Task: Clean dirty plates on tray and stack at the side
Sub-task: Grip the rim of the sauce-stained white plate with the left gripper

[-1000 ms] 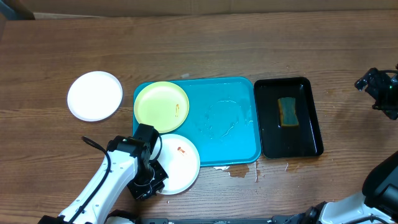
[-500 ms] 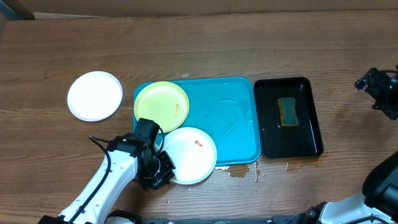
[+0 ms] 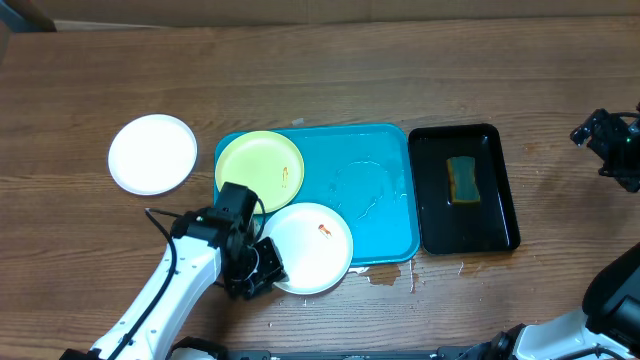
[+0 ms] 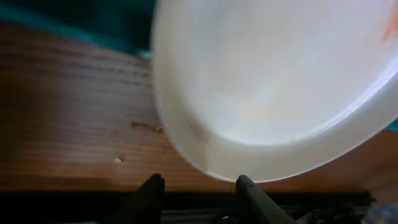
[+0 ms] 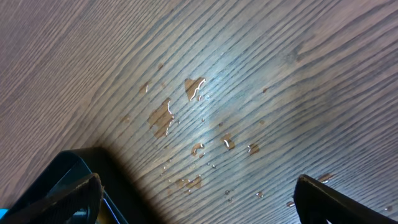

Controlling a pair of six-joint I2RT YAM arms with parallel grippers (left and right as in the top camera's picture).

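The round white flat plate with the orange-red smear (image 3: 312, 250) lay right of and just ahead of the left jaws (image 3: 262, 270). It rested half on the front rim of the large turquoise-blue rectangular plastic tray (image 3: 385, 215) and half over the brown wooden counter (image 3: 400, 70). In the left wrist view its near rim sat at the two fingertips (image 4: 151, 185), which stood apart and clasped nothing, so they seemed to have just let go of it. Being round, it offered no long axis. The right jaws (image 5: 198, 180), spread wide and empty, hung well apart at the far right, so the left arm was nearer. Compared with a second before, the plate had slid rightward, further onto the tray, and the left arm had followed it
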